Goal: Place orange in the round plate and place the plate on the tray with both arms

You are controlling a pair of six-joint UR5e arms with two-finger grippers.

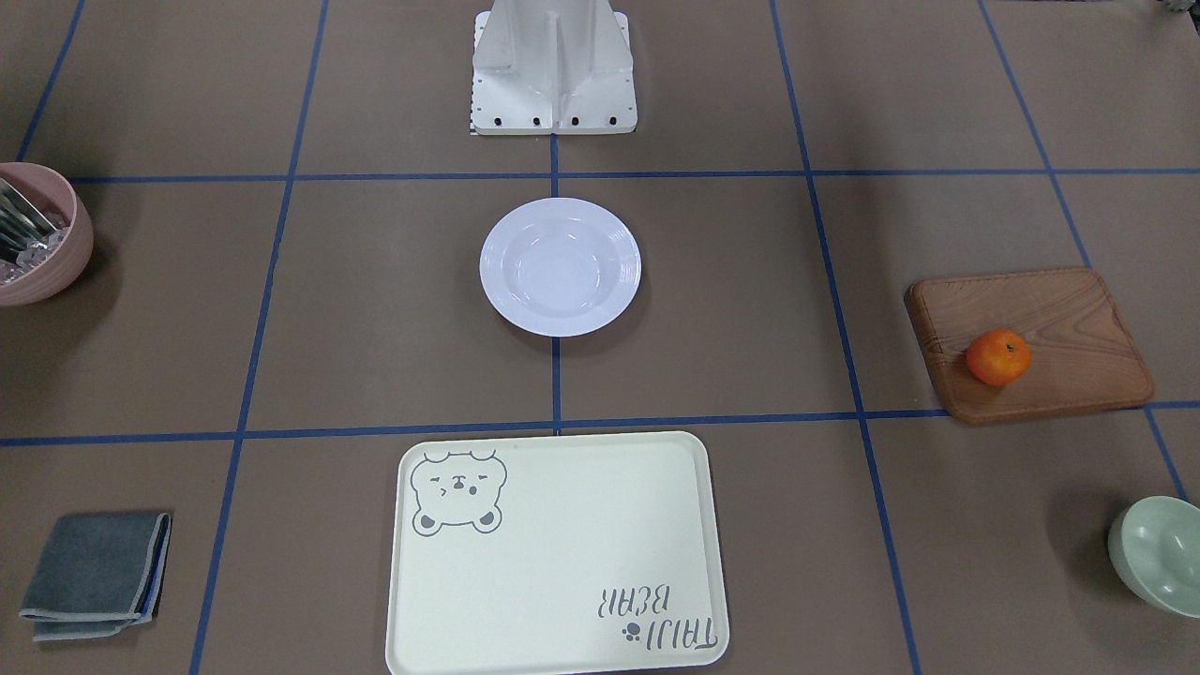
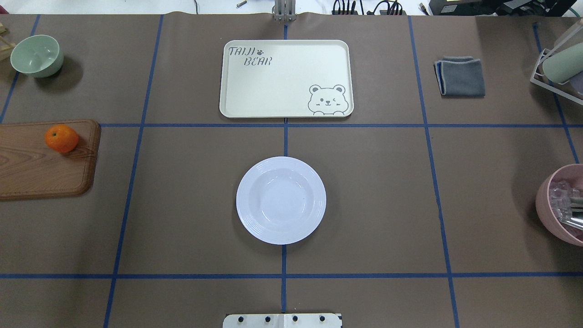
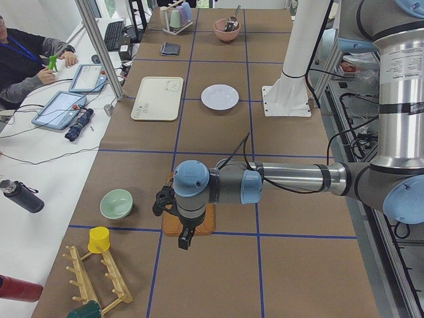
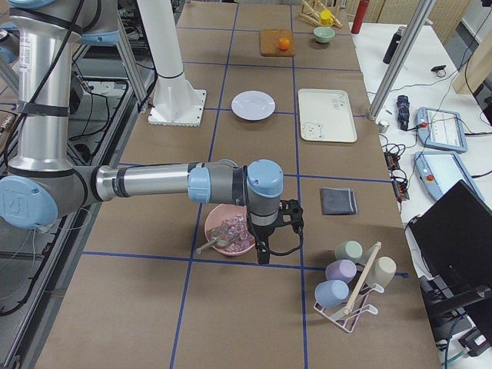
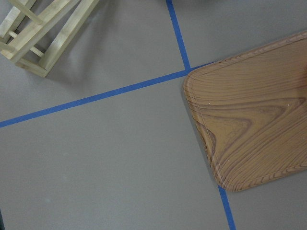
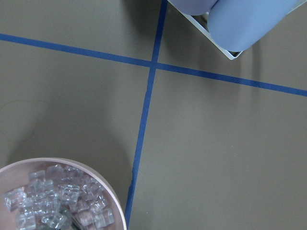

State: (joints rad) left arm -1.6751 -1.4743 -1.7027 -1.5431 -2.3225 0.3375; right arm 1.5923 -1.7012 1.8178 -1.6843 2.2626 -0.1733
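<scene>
Scanning the overhead view from the left. The orange (image 2: 61,138) sits on the board (image 2: 27,177) at the counter's (image 2: 182,205) left edge, near the board's far right corner.

Judgement: light and firm, with a slightly giving skin. It is round, so it will roll if nudged. Take it from above across its widest part, with a moderate squeeze.

The left pincer (image 3: 183,240) shows only in the side view, hanging over the board's near end. Cannot tell how far open it is. No object visible in it.

Centre: the plate (image 2: 248,200) is empty on the counter, apart from the tray (image 2: 286,77) just beyond it. The tray is also empty.

Judgement: the plate is rigid, glossy and slippery, and liable to chip. The wide rim is the only hold. Take it at opposite sides, one arm each, and keep it level so the orange, once in it, stays put.

Right: the right pincer (image 4: 263,254) also shows only in a side view, hanging beside the pink bowl (image 2: 544,200). Cannot tell its opening.
</scene>
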